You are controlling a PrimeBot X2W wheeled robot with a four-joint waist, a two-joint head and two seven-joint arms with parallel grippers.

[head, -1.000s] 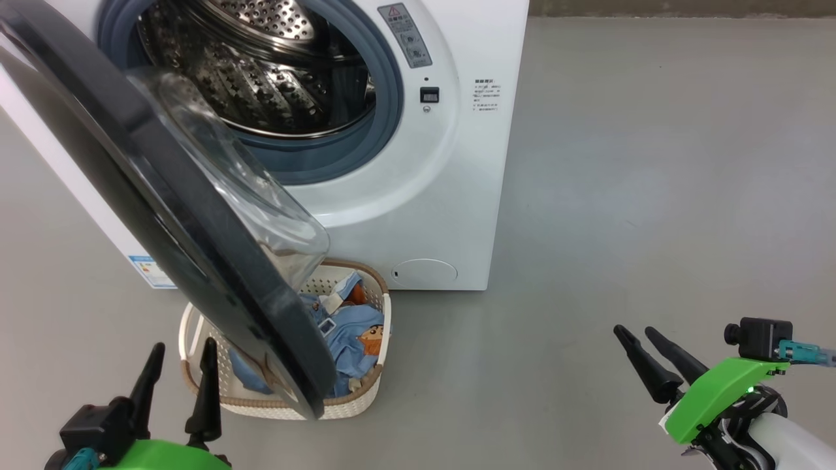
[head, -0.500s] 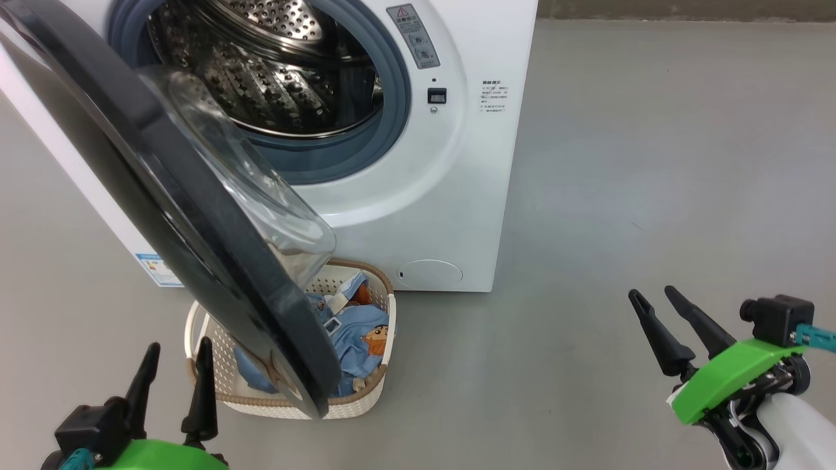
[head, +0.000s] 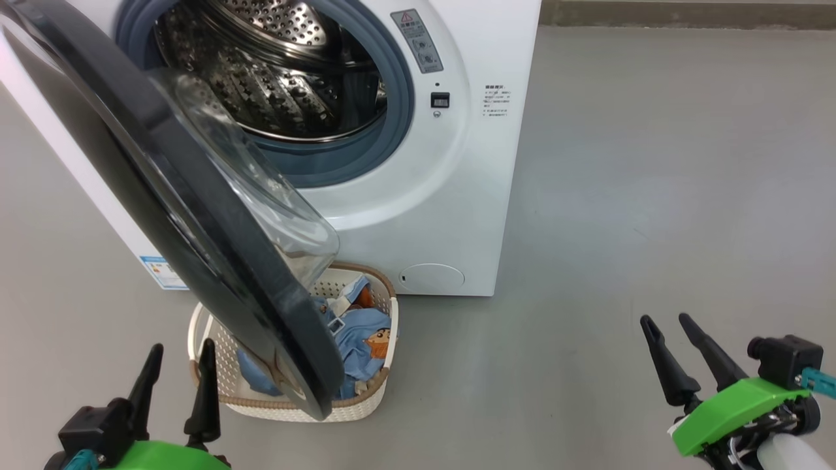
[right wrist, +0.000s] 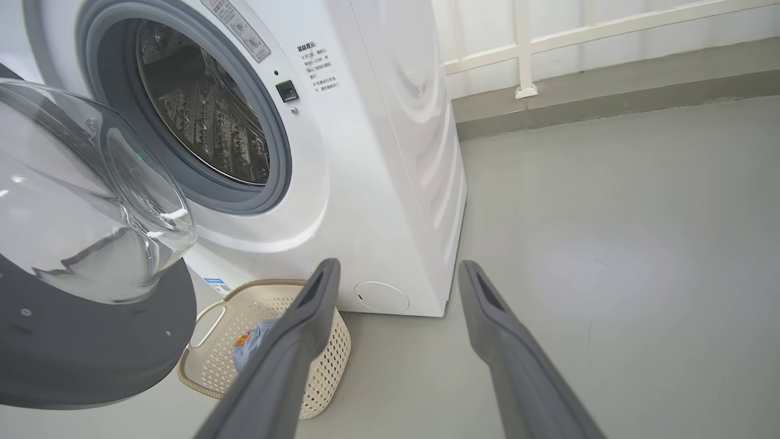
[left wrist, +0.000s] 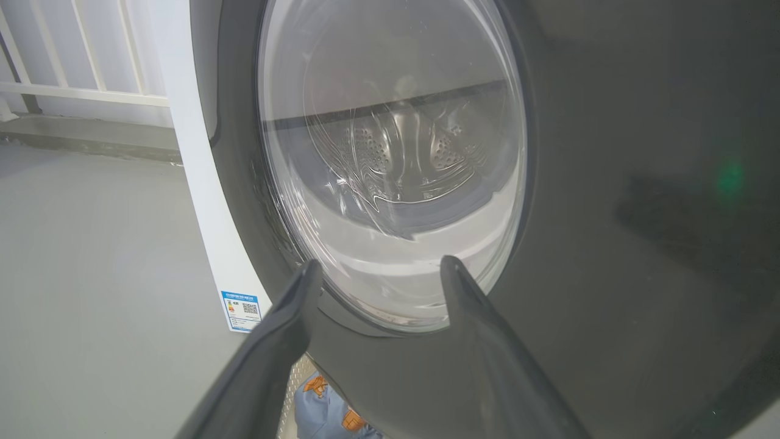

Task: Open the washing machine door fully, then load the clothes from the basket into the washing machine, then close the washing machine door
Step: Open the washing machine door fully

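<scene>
The washing machine [head: 457, 163] stands on the grey floor [head: 653, 163] with its round opening uncovered, so the steel drum [head: 287, 72] and the grey rubber seal [head: 396, 98] around it are plain to see. The drum looks bare of laundry as far as I can see in. The washing machine door [head: 163, 196] is swung out from the left side of the opening, its clear glass bowl bulging towards the machine. From the head view the door's lower edge hangs over the basket [head: 390, 307] and hides its left half.

The basket sits on the floor just in front of the machine's lower front. The clothes [head: 362, 333] lie bunched inside it, light blue with an orange cartoon figure showing on top. A small blue label [head: 160, 271] is stuck low on the machine's left side.

The left end effector [head: 183, 346] hovers low, near the basket's left end, on the outer side of the door. Its two dark fingers are spread moderately apart and hold nothing. Its wrist camera looks between them at the door's glass and black ring; whether they touch the door I cannot tell.

The right end effector [head: 665, 319] hangs over bare floor, well apart from the machine and the basket. Its fingers are likewise parted, with nothing between them.
</scene>
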